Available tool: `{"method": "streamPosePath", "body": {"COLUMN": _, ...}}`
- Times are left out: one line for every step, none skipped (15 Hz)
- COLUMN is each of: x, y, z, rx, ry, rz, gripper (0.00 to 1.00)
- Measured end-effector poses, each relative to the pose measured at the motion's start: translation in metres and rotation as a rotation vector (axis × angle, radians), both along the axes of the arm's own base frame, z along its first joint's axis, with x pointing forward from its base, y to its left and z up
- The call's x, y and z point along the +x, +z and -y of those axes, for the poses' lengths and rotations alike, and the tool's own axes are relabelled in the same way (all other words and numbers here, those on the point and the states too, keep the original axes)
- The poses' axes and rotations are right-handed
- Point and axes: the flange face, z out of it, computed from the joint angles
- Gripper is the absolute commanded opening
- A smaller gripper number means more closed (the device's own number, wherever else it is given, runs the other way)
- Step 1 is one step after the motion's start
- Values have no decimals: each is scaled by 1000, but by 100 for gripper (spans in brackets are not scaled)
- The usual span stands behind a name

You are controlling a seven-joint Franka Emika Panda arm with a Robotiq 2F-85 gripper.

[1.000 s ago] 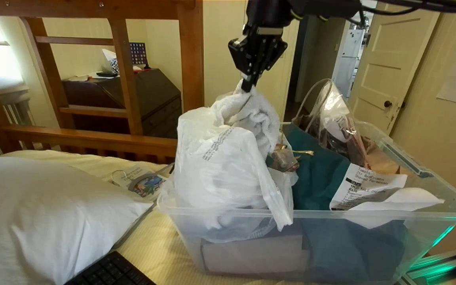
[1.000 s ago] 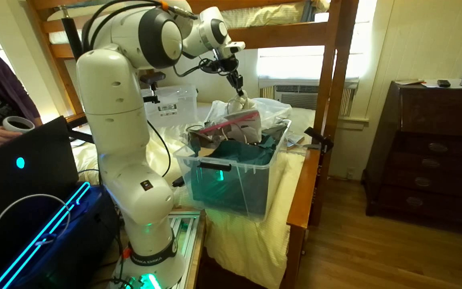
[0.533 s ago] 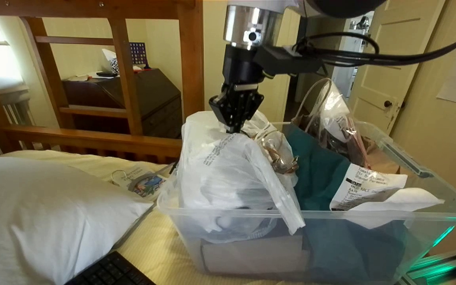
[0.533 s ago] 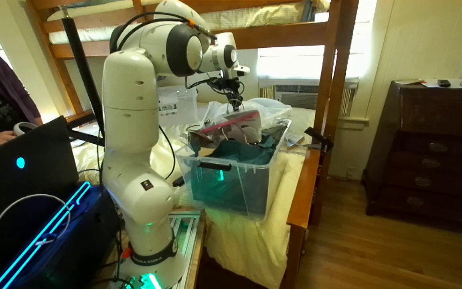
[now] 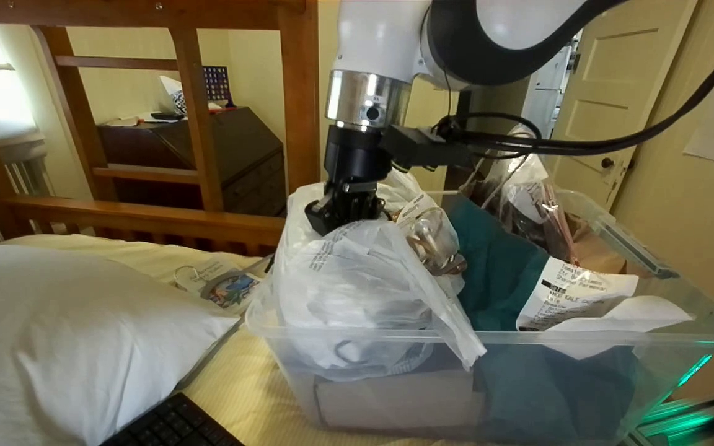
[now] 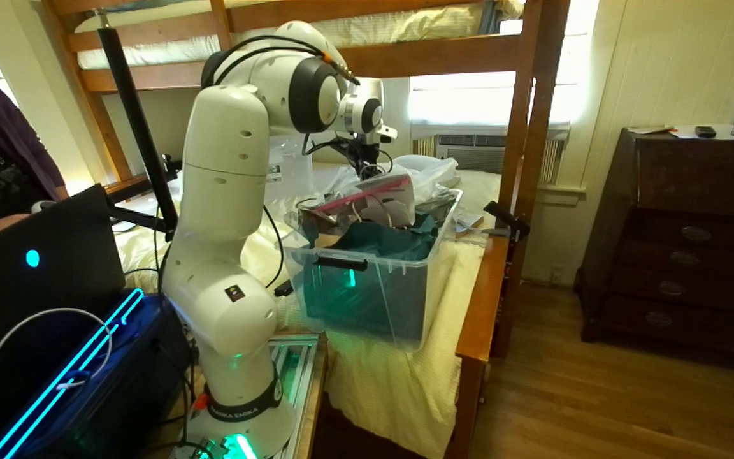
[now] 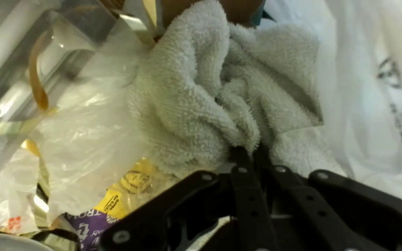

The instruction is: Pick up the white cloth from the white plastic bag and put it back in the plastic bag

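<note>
The white plastic bag stands upright with its top open at the near left end of a clear bin. My gripper reaches down into its mouth, so the fingertips are hidden in both exterior views. In the wrist view the fingers are closed together with a fold of the white terry cloth pinched between the tips. The cloth is bunched up, with the bag's printed wall on the right and crinkled translucent plastic on the left. The cloth is hidden in both exterior views.
The clear bin also holds a teal bag, a clear handled bag and a receipt. A pillow and keyboard lie on the bed. A pink-edged pouch stands near the gripper.
My gripper has moved down with the cloth from above the bag to inside its mouth. The cloth has gone from sight in both exterior views. The bag has sagged slightly.
</note>
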Motion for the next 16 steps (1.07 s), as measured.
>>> {"method": "streamPosePath", "body": {"x": 0, "y": -5, "z": -1, "rx": -2, "ry": 16, "rz": -14, "gripper": 2}}
{"method": "streamPosePath", "body": {"x": -1, "y": -10, "z": -2, "rx": -3, "ry": 31, "rz": -26, "gripper": 2}}
{"method": "streamPosePath", "body": {"x": -1, "y": -14, "z": -3, "rx": -4, "ry": 45, "rz": -37, "gripper": 32}}
{"method": "streamPosePath", "body": {"x": -1, "y": -16, "z": -3, "rx": -4, "ry": 54, "rz": -42, "gripper": 32}}
{"method": "streamPosePath", "body": {"x": 0, "y": -17, "z": -3, "rx": -3, "ry": 59, "rz": -43, "gripper": 37}}
{"method": "streamPosePath", "body": {"x": 2, "y": -15, "z": -3, "rx": 0, "ry": 60, "rz": -40, "gripper": 45}}
{"method": "streamPosePath", "body": {"x": 3, "y": -11, "z": -4, "rx": 6, "ry": 59, "rz": -36, "gripper": 51}}
{"method": "streamPosePath", "body": {"x": 4, "y": -5, "z": -4, "rx": 14, "ry": 58, "rz": -29, "gripper": 59}}
{"method": "streamPosePath", "body": {"x": 5, "y": 3, "z": -4, "rx": 24, "ry": 56, "rz": -20, "gripper": 65}}
{"method": "streamPosePath", "body": {"x": 5, "y": 15, "z": -3, "rx": 35, "ry": 56, "rz": -9, "gripper": 71}}
{"method": "streamPosePath", "body": {"x": 4, "y": 29, "z": -2, "rx": 46, "ry": 55, "rz": 6, "gripper": 79}}
{"method": "streamPosePath", "body": {"x": 2, "y": 44, "z": 1, "rx": 55, "ry": 52, "rz": 21, "gripper": 86}}
{"method": "streamPosePath", "body": {"x": 0, "y": 59, "z": 5, "rx": 57, "ry": 43, "rz": 35, "gripper": 94}}
{"method": "streamPosePath", "body": {"x": -1, "y": 74, "z": 11, "rx": 56, "ry": 27, "rz": 50, "gripper": 98}}
{"method": "streamPosePath", "body": {"x": -2, "y": 89, "z": 17, "rx": 52, "ry": 9, "rz": 66, "gripper": 100}}
{"method": "streamPosePath", "body": {"x": -3, "y": 103, "z": 24, "rx": 42, "ry": -12, "rz": 86, "gripper": 100}}
